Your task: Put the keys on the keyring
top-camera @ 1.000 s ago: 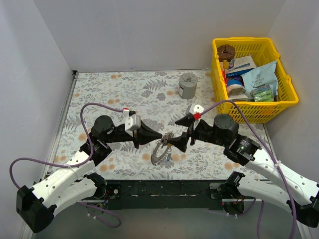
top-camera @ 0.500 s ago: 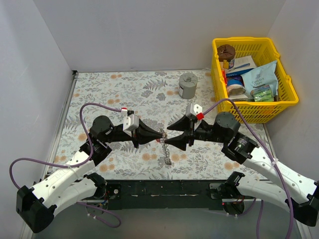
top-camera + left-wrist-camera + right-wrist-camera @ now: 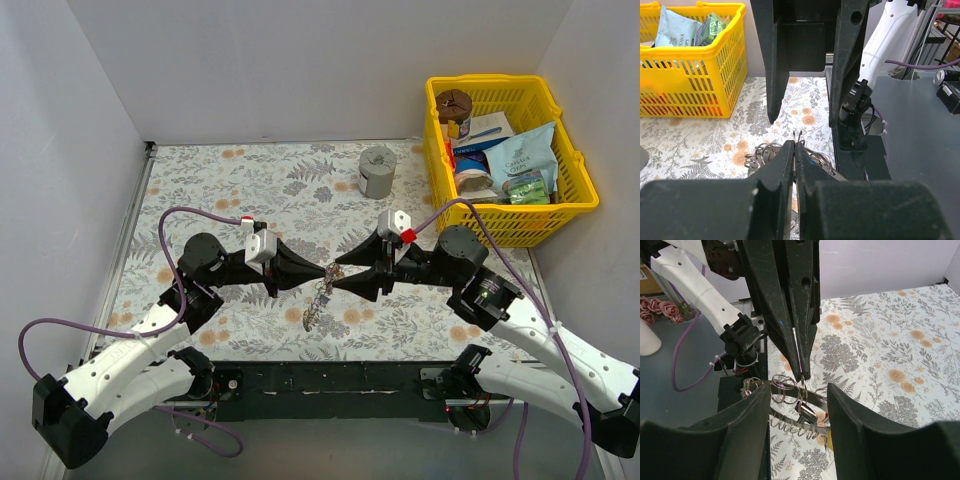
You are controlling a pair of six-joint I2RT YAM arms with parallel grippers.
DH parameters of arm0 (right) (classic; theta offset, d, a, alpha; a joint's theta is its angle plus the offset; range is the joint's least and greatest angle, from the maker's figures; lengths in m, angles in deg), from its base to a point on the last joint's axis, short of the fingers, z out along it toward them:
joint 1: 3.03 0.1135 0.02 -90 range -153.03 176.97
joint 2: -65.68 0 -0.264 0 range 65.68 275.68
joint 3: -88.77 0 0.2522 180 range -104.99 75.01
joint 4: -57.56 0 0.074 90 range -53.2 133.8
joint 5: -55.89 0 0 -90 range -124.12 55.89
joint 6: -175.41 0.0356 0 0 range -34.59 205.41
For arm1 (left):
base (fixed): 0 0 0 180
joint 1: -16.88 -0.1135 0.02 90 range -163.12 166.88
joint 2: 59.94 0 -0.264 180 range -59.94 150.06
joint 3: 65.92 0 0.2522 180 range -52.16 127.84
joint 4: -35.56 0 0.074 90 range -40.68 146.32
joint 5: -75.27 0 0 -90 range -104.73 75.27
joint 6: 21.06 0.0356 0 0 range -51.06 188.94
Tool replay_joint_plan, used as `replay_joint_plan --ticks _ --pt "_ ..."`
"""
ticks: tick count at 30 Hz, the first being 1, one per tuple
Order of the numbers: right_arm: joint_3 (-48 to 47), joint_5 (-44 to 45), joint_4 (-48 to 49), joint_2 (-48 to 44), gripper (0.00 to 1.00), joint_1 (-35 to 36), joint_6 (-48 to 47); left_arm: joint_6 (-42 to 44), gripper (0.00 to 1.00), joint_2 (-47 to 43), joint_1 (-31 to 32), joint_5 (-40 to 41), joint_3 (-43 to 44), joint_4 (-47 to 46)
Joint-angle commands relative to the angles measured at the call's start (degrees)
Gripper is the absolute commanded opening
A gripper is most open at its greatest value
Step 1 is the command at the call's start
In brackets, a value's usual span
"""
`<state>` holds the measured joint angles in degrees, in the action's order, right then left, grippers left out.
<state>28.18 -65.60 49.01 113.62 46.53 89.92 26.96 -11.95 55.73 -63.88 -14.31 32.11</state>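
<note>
The keyring (image 3: 317,300), a thin silver ring hung with small split rings, hangs tilted between the two gripper tips above the floral mat. My left gripper (image 3: 323,272) is shut on its top; in the left wrist view (image 3: 794,145) thin wire pokes out above the closed tips and the keyring's loops (image 3: 761,151) show either side. My right gripper (image 3: 342,281) is open. In the right wrist view its gripper (image 3: 799,390) straddles the keyring (image 3: 816,400), not touching. A small dark metal key (image 3: 807,413) hangs on the ring. The other keys are too small to tell apart.
A grey cylindrical cup (image 3: 377,171) stands at the back of the mat. A yellow basket (image 3: 500,238) full of packets sits at the back right, also in the left wrist view (image 3: 690,80). The table's dark front edge lies just below the ring.
The keyring has been lifted off the mat by my left gripper and has swung from hanging straight down to tilted. My right gripper was wide open and is now closing around it.
</note>
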Motion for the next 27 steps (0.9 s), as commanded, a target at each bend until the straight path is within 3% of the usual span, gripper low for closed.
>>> replay_joint_plan --ticks 1,2,10,20,27 --pt "-0.8 -2.0 3.9 -0.7 0.53 -0.5 0.0 -0.4 0.0 -1.8 0.3 -0.7 0.0 -3.2" --pt "-0.8 -2.4 4.0 -0.4 0.49 -0.6 0.1 -0.5 0.0 -1.8 0.3 -0.7 0.1 -3.3" --pt "0.2 -3.1 5.2 0.7 0.49 -0.6 0.7 -1.1 0.0 -2.0 0.3 -1.3 0.9 -3.4" --pt "1.4 -2.8 7.0 0.9 0.4 -0.7 1.5 -2.0 0.0 -1.8 0.3 -2.1 1.4 -4.1" --pt "1.2 -3.8 7.1 2.1 0.29 -0.8 1.6 -3.1 0.0 -1.5 0.3 -2.9 1.3 -6.0"
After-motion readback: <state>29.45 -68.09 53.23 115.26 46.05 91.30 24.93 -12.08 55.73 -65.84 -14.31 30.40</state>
